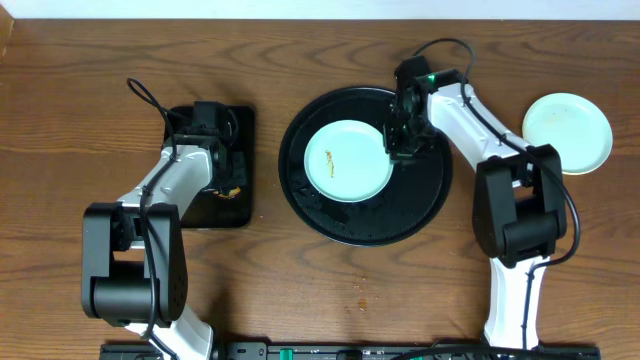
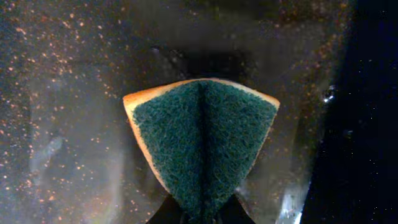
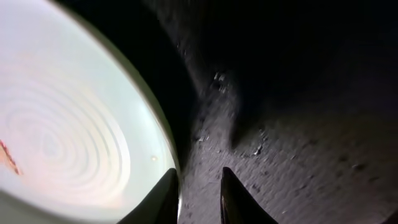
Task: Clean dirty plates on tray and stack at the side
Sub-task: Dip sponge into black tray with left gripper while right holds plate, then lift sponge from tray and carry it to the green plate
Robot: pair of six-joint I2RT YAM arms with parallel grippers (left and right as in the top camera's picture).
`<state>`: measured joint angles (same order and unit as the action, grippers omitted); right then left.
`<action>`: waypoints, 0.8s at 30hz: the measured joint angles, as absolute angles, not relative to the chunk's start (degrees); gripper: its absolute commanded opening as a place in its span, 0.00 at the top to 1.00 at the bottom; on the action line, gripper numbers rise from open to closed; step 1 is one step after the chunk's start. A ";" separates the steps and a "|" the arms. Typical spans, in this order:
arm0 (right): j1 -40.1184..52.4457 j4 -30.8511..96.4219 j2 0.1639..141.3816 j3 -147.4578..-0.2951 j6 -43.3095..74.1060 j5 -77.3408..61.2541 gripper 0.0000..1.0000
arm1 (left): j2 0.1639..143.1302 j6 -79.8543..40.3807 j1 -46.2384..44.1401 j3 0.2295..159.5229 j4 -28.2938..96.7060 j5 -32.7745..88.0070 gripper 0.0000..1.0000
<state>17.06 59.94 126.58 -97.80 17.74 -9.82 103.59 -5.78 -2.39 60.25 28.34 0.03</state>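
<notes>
Mint plate (image 1: 348,160): lies flat and face up on the round tray (image 1: 420,215), left of its middle; a thin brown smear (image 1: 330,160) is on it.
Second plate (image 1: 568,133): on the bare tabletop (image 1: 330,290) at the right, well apart from the tray.
Handling: I judge the plate stiff, glossy, slippery, fragile and light. It is best taken at the raised rim, one finger under and one over.
Axis: round, so no long axis; every rim point serves equally.
Right end effector (image 3: 199,171): fingers a little apart, just beside the mint plate's right rim, clamping nothing.
Left end effector (image 2: 202,216): closed on a folded green sponge (image 2: 202,146), over the rectangular tray (image 1: 245,150).
</notes>
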 measured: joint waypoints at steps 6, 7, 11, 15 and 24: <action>17.67 54.41 126.37 -95.13 17.52 -7.60 0.84 | 103.59 -5.78 -2.39 60.25 28.82 0.03 0.91; 18.00 53.39 126.37 -94.41 17.52 -7.62 0.92 | 103.59 -5.78 -2.39 60.25 28.97 0.03 0.91; 19.00 51.46 125.32 -93.23 17.30 -6.96 0.99 | 103.59 -5.78 -2.39 60.25 29.39 0.03 0.92; 18.98 51.42 125.10 -92.95 17.43 -7.07 0.99 | 103.59 -5.50 -2.39 60.25 29.08 0.03 0.92; 18.94 52.90 125.08 -92.95 21.15 -7.09 0.99 | 94.41 -3.33 -2.39 60.25 26.02 0.03 0.92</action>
<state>18.94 52.90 125.08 -92.95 21.15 -7.09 94.41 -3.33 -2.39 60.25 26.02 0.03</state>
